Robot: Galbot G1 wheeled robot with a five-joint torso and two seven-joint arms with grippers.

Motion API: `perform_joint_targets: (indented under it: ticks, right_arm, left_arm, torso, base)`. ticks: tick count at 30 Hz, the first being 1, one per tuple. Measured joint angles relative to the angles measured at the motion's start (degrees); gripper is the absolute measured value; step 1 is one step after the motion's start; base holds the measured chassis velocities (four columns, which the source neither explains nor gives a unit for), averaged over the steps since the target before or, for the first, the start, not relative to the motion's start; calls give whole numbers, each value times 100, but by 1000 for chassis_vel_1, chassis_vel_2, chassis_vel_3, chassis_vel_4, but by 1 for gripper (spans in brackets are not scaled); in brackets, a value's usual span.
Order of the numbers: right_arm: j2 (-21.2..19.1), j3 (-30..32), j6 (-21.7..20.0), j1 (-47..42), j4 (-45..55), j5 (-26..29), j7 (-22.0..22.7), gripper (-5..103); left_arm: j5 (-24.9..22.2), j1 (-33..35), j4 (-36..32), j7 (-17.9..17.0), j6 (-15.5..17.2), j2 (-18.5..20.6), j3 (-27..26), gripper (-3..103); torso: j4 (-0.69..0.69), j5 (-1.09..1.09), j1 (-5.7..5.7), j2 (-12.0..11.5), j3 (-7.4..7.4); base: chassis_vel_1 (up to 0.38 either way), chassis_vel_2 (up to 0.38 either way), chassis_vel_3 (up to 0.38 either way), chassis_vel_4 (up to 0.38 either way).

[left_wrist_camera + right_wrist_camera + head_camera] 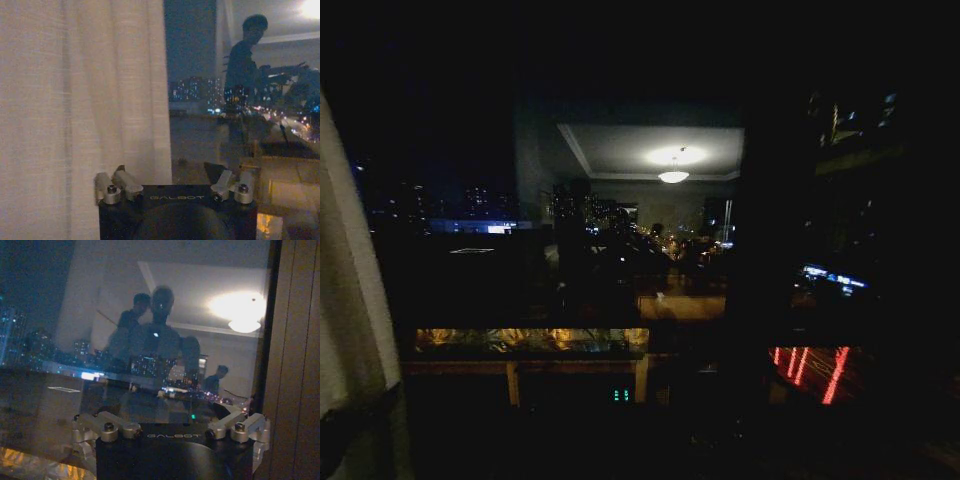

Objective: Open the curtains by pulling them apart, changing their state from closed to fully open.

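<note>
curtains (350,270): one pale pleated panel gathered at far left edge | window glass (470,130): bare and dark across the middle, night city lights beyond | reflection: lit ceiling lamp (673,176) and room interior mirrored centre | lower right: red glowing streaks (810,368) | lower centre: small green digits (621,395)

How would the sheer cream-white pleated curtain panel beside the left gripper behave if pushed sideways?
The sheer cream-white pleated curtain panel hangs in soft vertical folds, so it is probably floppy and would bunch up, not slide stiffly. Its thin weave suggests it is light. The open left gripper would likely need to pinch it.
</note>
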Motion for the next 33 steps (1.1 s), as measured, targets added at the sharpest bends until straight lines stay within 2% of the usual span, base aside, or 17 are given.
perform_joint_targets:
  ticks: [2,6,8,9,11,15,16,18,20,24,25,26,27,28,33]
  right_arm:
    - [0,0,-11,-11,25,5,15,100]
    - [0,-10,-109,-69,145,34,191,100]
    - [0,-14,-136,-83,171,51,222,100]
    - [0,-19,-186,-114,222,82,294,100]
    - [0,-21,-235,-152,270,113,350,100]
    - [0,-23,-328,-223,355,171,431,100]
    - [0,-24,-486,-262,426,253,522,100]
    - [0,-23,-559,-272,448,296,584,100]
    - [0,60,-750,-268,482,442,820,100]
    - [0,261,-865,-219,442,626,966,100]
    - [0,382,-943,-193,381,833,1046,100]
    - [0,412,-960,-186,365,886,1076,100]
    - [0,530,-1000,-154,296,1047,1181,100]
    - [0,602,-1010,-143,257,1110,1213,100]
    - [0,825,-1036,-265,242,1356,1231,100]
  left_arm:
    - [41,96,-128,-27,4,-97,-24,79]
    - [154,539,-688,-276,8,-544,-181,98]
    - [187,613,-790,-341,13,-625,-210,98]
    - [286,796,-1043,-519,26,-828,-273,100]
    - [325,959,-1268,-581,30,-1017,-346,100]
    - [325,1243,-1632,-582,21,-1273,-405,100]
    - [322,1388,-1804,-558,-5,-1381,-408,100]
    - [322,1421,-1840,-551,-21,-1403,-405,100]
    - [320,1511,-1918,-420,-109,-1457,-384,100]
    - [247,1546,-1903,-163,-254,-1430,-382,100]
    - [168,1552,-1832,101,-399,-1378,-394,100]
    - [145,1552,-1804,190,-443,-1363,-398,100]
    - [42,1534,-1690,509,-634,-1309,-385,100]
    - [16,1521,-1665,585,-692,-1292,-350,100]
    - [5,1419,-1694,583,-733,-1347,-18,100]
  torso:
    - [1,0,0,0,0]
    - [1,-1,0,0,0]
    - [1,0,0,0,0]
    - [1,-2,0,0,0]
    - [0,-1,0,0,0]
    - [0,-1,0,0,0]
    - [1,-2,0,0,0]
    - [1,-2,-1,0,0]
    - [0,-1,-1,0,-1]
    - [0,-2,-1,0,0]
    - [-1,-1,0,0,0]
    - [-1,-1,-1,0,0]
    - [-1,-2,0,0,0]
    - [0,-2,0,0,0]
    - [0,-3,0,0,0]
  base:
    - [0,0,0,0]
    - [0,0,0,0]
    - [0,0,0,0]
    - [0,0,0,0]
    - [0,0,0,0]
    - [0,0,0,0]
    - [0,0,0,0]
    - [0,0,0,0]
    - [0,0,0,0]
    - [0,0,0,0]
    - [0,0,0,0]
    - [0,0,0,0]
    - [0,0,0,0]
    - [0,0,0,0]
    - [0,0,0,0]
